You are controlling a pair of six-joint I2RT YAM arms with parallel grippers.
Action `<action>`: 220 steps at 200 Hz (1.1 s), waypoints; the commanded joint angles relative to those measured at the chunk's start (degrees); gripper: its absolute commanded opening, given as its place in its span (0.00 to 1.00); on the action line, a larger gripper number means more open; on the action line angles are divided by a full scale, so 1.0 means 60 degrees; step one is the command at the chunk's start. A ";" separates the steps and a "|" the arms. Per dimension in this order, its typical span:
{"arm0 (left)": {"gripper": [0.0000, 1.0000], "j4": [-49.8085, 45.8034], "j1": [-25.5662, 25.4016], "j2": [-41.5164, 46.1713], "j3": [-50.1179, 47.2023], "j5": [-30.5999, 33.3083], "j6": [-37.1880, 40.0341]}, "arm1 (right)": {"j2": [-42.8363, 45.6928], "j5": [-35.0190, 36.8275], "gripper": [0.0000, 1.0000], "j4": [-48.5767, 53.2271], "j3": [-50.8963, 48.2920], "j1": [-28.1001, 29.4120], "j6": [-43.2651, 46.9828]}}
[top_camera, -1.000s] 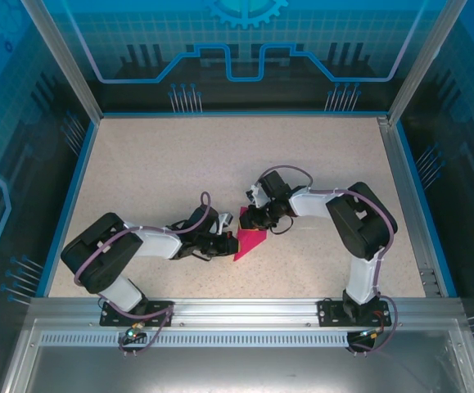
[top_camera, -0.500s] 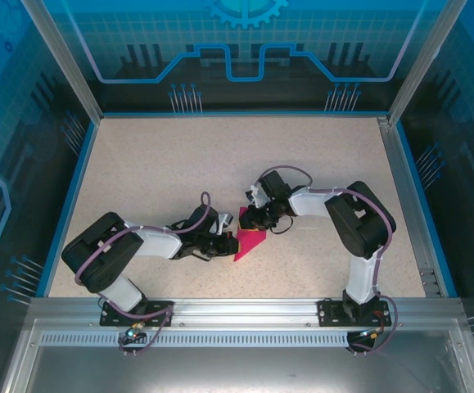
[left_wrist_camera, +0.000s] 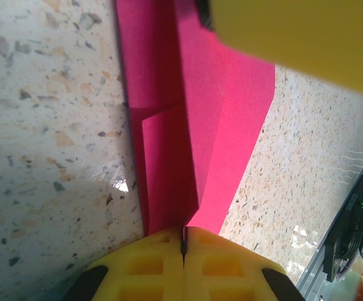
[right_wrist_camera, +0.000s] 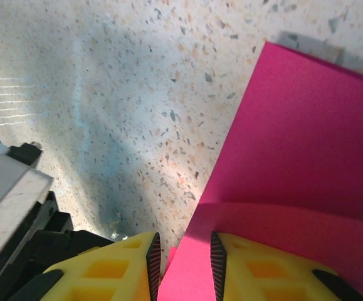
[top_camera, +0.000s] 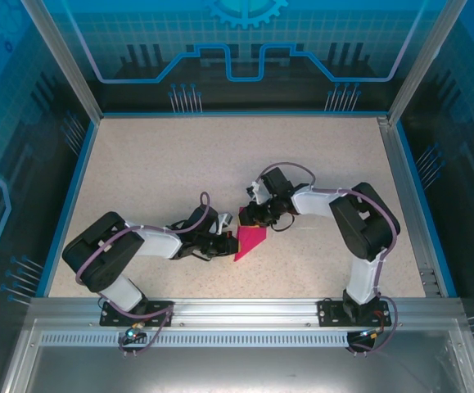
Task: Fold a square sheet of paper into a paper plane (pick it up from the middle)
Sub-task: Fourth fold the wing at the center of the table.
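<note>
The sheet of paper (top_camera: 249, 243) lay on the speckled table (top_camera: 163, 164), close to the near edge and about midway between its left and right edges. The left gripper (left_wrist_camera: 182, 233) had its yellow waffle-moulded pads (left_wrist_camera: 150, 263) pressed together on the sheet's narrow end. The right gripper (right_wrist_camera: 181, 241) stood slightly spread, a raised folded edge of the sheet (right_wrist_camera: 306, 144) sitting in the gap between its ribbed jaws without being squeezed. From above, I read the paper as a flat, creased magenta wedge. Its long axis ran diagonally, with the point towards the near edge and the broad end towards the right gripper (top_camera: 251, 223).
</note>
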State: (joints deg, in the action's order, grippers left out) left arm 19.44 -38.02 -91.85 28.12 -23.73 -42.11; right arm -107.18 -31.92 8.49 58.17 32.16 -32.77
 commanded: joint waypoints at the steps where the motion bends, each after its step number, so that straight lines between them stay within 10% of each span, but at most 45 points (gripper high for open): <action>1: 0.00 -0.0487 -0.0006 -0.0365 -0.0318 0.0159 -0.0200 | 0.0181 -0.0077 0.31 0.0081 -0.0037 -0.0116 0.0058; 176: 0.00 -0.0427 0.0025 -0.0184 -0.0408 0.0105 -0.0311 | -0.1179 -0.0057 0.29 0.0679 0.0564 0.0016 0.0386; 220: 0.17 -0.0599 0.0026 0.0285 -0.0467 -0.0291 -0.0193 | -0.1391 0.0486 0.24 0.0753 0.0207 0.0045 0.0459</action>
State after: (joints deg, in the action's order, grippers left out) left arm 20.67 -37.98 -91.33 27.46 -24.08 -43.62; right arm -112.20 -33.50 10.48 61.28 31.92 -31.59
